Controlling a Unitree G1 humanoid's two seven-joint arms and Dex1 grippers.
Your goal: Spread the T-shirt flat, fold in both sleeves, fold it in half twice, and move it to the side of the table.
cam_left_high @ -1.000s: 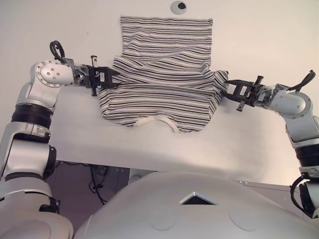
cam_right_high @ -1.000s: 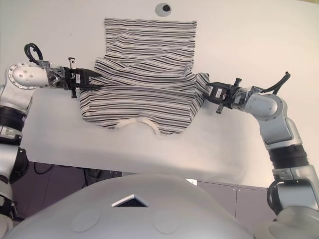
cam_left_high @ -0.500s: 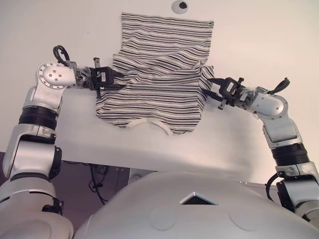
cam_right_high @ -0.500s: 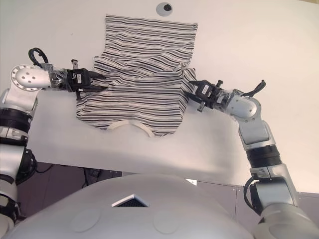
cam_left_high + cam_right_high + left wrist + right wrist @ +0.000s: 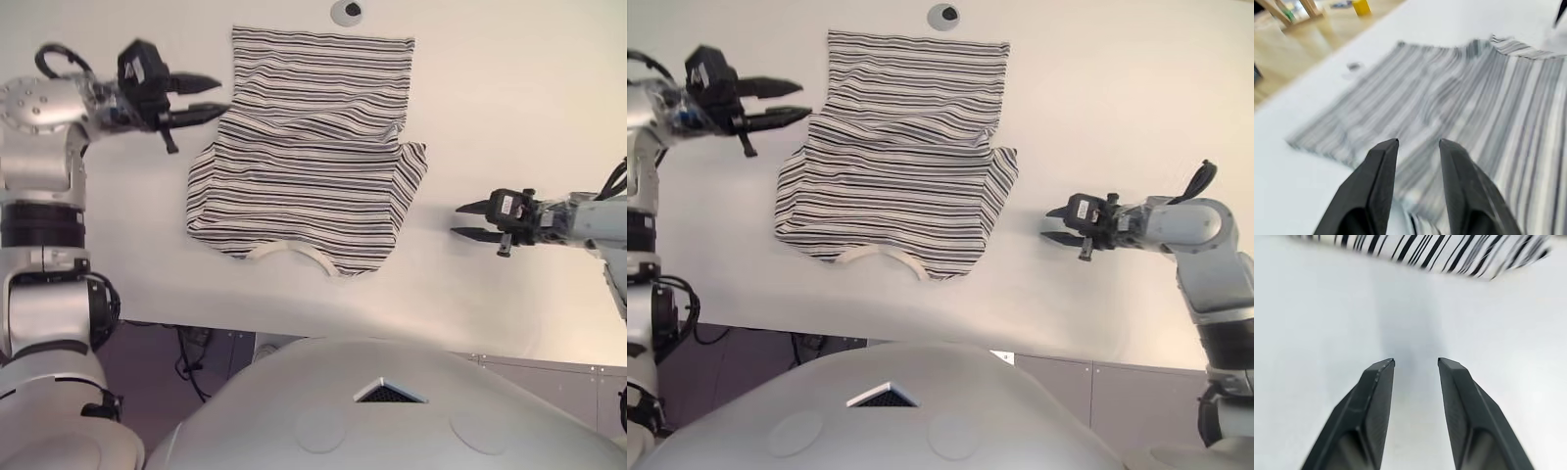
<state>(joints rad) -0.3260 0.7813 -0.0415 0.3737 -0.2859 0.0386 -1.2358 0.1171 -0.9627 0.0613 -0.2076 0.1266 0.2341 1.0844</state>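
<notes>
Striped T-shirt (image 5: 304, 176) on table (image 5: 509, 117); left jaws, right jaws parted, holding nothing.

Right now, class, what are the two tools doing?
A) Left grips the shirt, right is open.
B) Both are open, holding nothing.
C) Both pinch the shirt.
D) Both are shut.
B: the left tool and right tool both stand open and empty, and the shirt lies free.

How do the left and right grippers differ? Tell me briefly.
The left gripper is at the edge of the T-shirt, tips over striped cloth; the right gripper is clear of it, over bare table. The left gripper sits farther across the table than the right gripper. Both are open, empty, pointing toward the T-shirt.
</notes>
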